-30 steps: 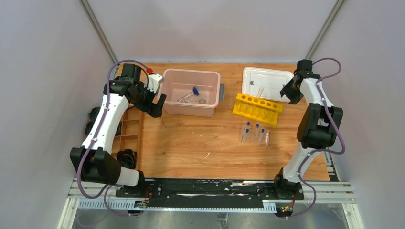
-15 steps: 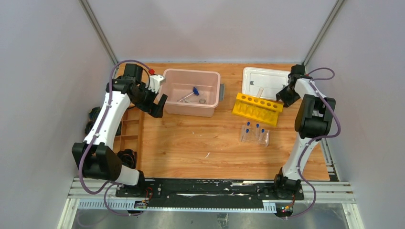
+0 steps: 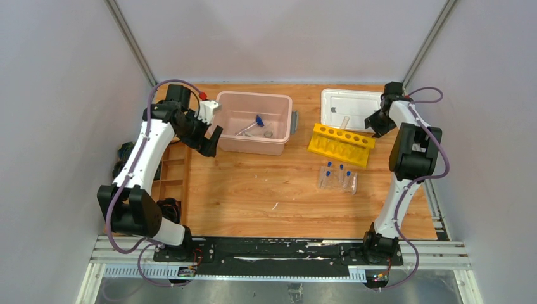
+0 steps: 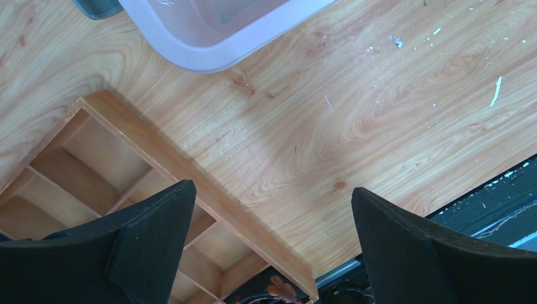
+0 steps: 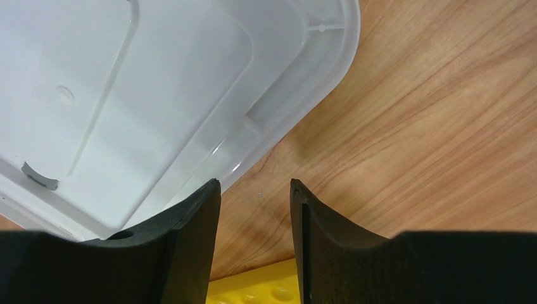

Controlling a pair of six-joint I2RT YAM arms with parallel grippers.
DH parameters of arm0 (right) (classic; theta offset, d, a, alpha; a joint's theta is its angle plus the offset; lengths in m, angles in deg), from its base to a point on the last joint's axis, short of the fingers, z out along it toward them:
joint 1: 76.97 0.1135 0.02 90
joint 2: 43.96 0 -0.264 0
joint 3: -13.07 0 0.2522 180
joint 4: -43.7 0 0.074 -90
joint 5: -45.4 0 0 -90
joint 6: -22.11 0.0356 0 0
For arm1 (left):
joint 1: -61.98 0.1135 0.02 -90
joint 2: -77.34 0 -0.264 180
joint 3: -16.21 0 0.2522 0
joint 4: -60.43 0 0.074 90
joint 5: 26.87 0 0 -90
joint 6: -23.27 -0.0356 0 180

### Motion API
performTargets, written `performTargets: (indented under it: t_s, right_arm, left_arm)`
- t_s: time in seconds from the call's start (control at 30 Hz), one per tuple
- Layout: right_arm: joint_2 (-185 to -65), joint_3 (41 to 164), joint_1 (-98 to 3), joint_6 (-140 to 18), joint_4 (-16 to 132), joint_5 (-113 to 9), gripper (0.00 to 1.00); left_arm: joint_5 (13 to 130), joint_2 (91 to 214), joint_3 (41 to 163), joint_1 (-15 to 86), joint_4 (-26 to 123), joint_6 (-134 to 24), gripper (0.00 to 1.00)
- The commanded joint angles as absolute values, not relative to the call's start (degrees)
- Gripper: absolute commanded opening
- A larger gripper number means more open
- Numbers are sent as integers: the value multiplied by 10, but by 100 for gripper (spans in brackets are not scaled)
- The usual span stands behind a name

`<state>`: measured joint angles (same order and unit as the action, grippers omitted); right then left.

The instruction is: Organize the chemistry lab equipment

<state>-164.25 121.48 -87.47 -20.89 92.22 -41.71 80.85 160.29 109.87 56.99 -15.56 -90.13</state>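
Yellow plastic marks the tube rack [image 3: 341, 145], which stands between the white lid [image 3: 354, 101] and the clear rack [image 3: 337, 179] of blue-capped tubes [image 3: 328, 172]. They are probably grouped this way so tubes can pass from rack to rack. One clear tube [image 3: 345, 121] shows at the yellow rack's far edge; whether it sits in a hole I cannot tell. The right gripper [image 3: 375, 123] hangs over the lid's near right corner, jaws partly apart and empty, seemingly lined up on the lid's edge. The left gripper [image 3: 211, 142] hovers beside the pink bin [image 3: 253, 147], jaws spread wide, holding nothing. A blue clip [image 3: 259, 119] lies inside the bin.
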Motion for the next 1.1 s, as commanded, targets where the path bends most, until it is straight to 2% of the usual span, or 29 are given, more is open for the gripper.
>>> performTargets:
  t_s: [0.0, 0.5, 0.8, 1.07]
  right_arm:
    - [-1655, 1226, -864, -186, 935, -418, 49]
    - [-1702, 1266, -843, -153, 980, -383, 52]
    - [-1693, 1246, -841, -122, 944, -408, 23]
    - [-1682, 1239, -840, -101, 922, -427, 6]
  left_arm:
    - [821, 1613, 1094, 573, -152, -911, 100]
    - [817, 1613, 1095, 573, -152, -923, 100]
    - [814, 1610, 1092, 573, -152, -927, 98]
    - [824, 1600, 1088, 574, -152, -930, 95]
